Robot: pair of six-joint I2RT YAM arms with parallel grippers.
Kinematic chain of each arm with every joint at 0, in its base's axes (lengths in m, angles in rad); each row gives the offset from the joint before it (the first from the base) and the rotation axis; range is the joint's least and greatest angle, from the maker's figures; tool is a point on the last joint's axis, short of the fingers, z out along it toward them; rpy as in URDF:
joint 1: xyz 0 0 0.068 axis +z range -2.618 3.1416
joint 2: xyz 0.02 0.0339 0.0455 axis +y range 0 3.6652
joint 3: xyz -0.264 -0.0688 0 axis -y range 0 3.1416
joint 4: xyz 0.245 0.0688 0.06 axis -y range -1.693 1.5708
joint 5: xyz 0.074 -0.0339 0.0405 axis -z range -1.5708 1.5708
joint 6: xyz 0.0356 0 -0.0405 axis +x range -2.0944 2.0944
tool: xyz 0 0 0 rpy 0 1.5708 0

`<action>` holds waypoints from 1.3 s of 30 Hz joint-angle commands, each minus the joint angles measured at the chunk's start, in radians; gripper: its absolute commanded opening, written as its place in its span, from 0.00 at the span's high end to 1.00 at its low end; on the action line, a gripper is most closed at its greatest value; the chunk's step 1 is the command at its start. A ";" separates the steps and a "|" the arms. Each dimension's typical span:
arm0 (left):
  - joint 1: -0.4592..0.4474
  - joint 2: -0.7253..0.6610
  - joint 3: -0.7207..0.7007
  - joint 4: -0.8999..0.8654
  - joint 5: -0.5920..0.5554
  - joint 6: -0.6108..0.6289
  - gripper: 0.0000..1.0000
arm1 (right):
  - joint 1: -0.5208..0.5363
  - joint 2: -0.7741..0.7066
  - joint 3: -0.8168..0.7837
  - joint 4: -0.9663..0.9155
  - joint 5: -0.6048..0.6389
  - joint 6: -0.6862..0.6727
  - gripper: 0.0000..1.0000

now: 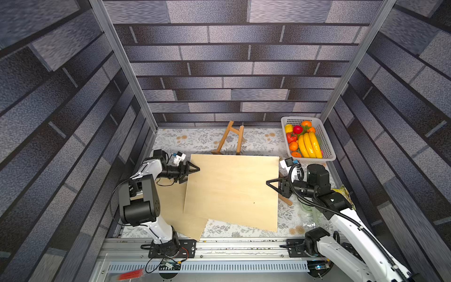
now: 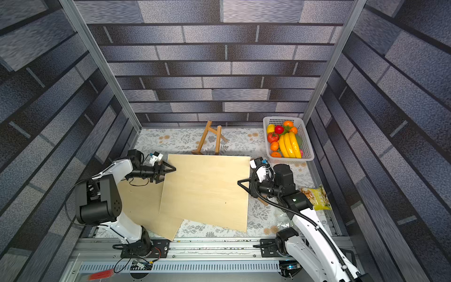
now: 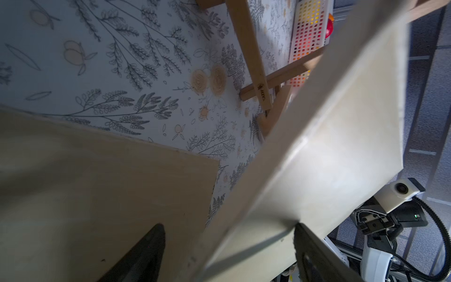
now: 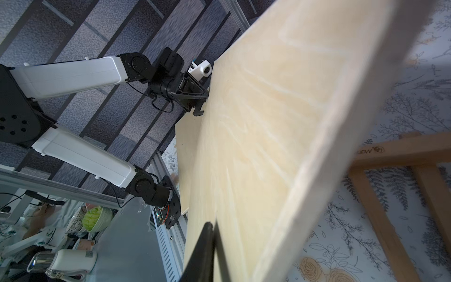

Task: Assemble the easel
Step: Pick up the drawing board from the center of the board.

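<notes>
Right hand (image 1: 268, 182) pinches the right edge of the raised board (image 1: 231, 190); left hand (image 1: 197, 168) stands spread astride its left edge. Easel frame (image 1: 230, 140) stands at the rear of the surface (image 1: 263, 140), just behind the board.

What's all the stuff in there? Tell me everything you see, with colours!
Lifted board: one, pale wood, middle, tilted in the air.
Flat board: one, pale wood, lying partly under the lifted board.
Easel frame: one, brown wood, standing at the back.
Basket: one, white, back right corner.
Fruit: several, yellow, orange, red, inside the basket.
Snack bag: one, yellow, right edge.
Tablecloth: one, white with flowers, under everything.
Left claw: one, black, open around the lifted board's edge.
Right claw: one, black, shut on the opposite edge.
</notes>
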 commanded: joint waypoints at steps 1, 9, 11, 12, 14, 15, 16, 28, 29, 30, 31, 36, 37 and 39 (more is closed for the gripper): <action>-0.039 -0.014 -0.055 0.032 0.133 0.062 0.00 | 0.061 0.034 -0.017 0.040 -0.009 -0.437 1.00; -0.039 -0.054 -0.038 -0.020 0.147 0.132 0.00 | 0.061 0.079 -0.064 0.076 0.000 -0.500 1.00; -0.036 -0.091 -0.063 0.027 0.112 0.095 0.00 | 0.061 0.087 -0.083 0.111 0.011 -0.496 1.00; -0.029 -0.105 -0.070 0.035 0.118 0.090 0.00 | 0.061 0.091 -0.089 0.125 0.015 -0.495 1.00; -0.026 -0.127 -0.077 0.058 0.154 0.074 0.00 | 0.061 0.098 -0.104 0.150 0.036 -0.498 1.00; -0.029 -0.140 -0.075 0.059 0.160 0.077 0.00 | 0.061 0.102 -0.111 0.160 0.050 -0.503 1.00; -0.030 -0.146 -0.072 0.053 0.172 0.084 0.00 | 0.060 0.103 -0.121 0.175 0.066 -0.509 1.00; -0.047 -0.175 -0.074 0.069 0.163 0.055 0.11 | 0.005 0.153 -0.187 0.236 0.076 -0.531 1.00; -0.051 -0.181 -0.074 0.066 0.160 0.063 0.10 | 0.004 0.152 -0.186 0.232 0.075 -0.539 1.00; -0.056 -0.191 -0.072 0.056 0.157 0.077 0.08 | 0.002 0.149 -0.180 0.229 0.080 -0.546 1.00; -0.060 -0.204 -0.072 0.056 0.153 0.078 0.00 | 0.002 0.147 -0.172 0.224 0.080 -0.552 1.00; -0.063 -0.259 -0.070 0.013 0.150 0.140 0.00 | 0.002 0.143 -0.119 0.177 0.074 -0.585 1.00; -0.062 -0.266 -0.073 0.008 0.152 0.153 0.00 | 0.002 0.140 -0.115 0.169 0.080 -0.602 1.00; -0.061 -0.280 -0.076 0.006 0.161 0.157 0.00 | 0.002 0.148 -0.105 0.135 0.093 -0.658 1.00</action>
